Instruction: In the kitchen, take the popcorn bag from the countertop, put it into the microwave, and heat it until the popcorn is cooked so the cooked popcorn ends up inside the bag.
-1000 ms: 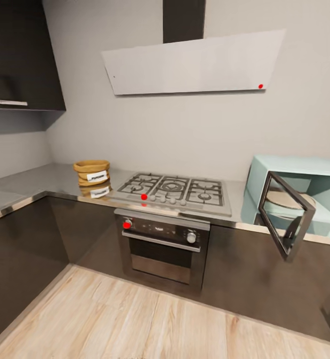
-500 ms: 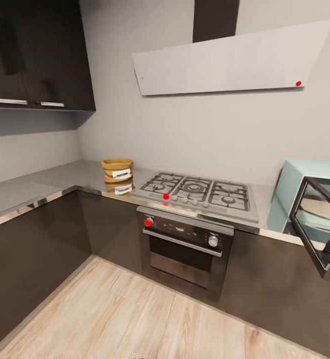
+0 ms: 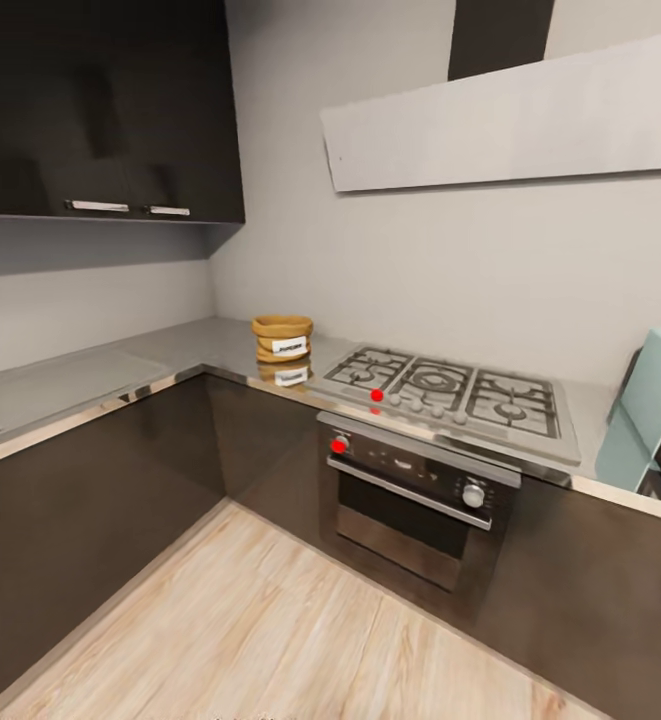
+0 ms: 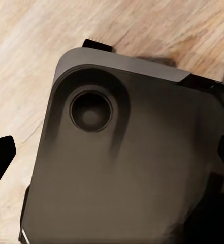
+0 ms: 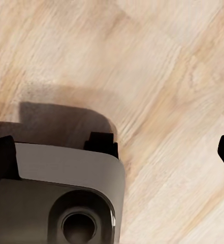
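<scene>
A steel gas hob (image 3: 450,398) sits directly above the built-in oven (image 3: 415,495) (two knobs on its front), with a pale slanted hood (image 3: 510,125) overhead and dark wall cabinets (image 3: 105,110) to its left.

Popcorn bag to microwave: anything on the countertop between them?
Yes. The gas hob lies in the countertop between the popcorn bag and the microwave. It is low and flat; nothing stands on it.
</scene>
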Motion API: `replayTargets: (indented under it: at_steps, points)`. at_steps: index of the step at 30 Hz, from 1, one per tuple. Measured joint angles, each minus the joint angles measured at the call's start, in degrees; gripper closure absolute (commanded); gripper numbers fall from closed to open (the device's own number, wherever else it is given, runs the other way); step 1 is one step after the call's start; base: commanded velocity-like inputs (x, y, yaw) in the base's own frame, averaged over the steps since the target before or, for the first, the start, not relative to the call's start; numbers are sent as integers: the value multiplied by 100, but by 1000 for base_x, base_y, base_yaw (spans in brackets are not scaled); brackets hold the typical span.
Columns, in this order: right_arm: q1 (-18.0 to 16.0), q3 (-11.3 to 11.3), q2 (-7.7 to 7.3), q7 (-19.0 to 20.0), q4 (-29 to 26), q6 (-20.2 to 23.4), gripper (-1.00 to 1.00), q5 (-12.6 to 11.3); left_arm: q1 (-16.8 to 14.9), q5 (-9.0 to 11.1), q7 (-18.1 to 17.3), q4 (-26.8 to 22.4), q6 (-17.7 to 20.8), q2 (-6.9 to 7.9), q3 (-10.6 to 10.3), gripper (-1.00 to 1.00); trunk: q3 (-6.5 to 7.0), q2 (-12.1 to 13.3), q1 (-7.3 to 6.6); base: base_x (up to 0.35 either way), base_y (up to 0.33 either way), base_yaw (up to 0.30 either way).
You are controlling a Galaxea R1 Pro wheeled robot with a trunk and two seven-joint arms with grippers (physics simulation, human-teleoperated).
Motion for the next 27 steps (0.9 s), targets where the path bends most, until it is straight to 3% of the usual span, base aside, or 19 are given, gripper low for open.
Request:
replayTargets:
  at_steps: [7, 13, 27]
  points:
    - [0, 5, -41, 2, -18, -60, -100, 21, 1, -21, -54, 19, 70, -3, -61, -100, 0, 0, -3, 174, 165, 21]
    - [0, 9, -61, 3, -18, -56, -100, 32, 1, -28, -325, 27, 102, -3, -84, -100, 0, 0, -3, 275, 234, 0]
    - [0, 17, -56, 2, -18, -64, -100, 37, -1, -11, -102, 36, 421, 6, -66, -100, 1, 0, -3, 288, 226, 0]
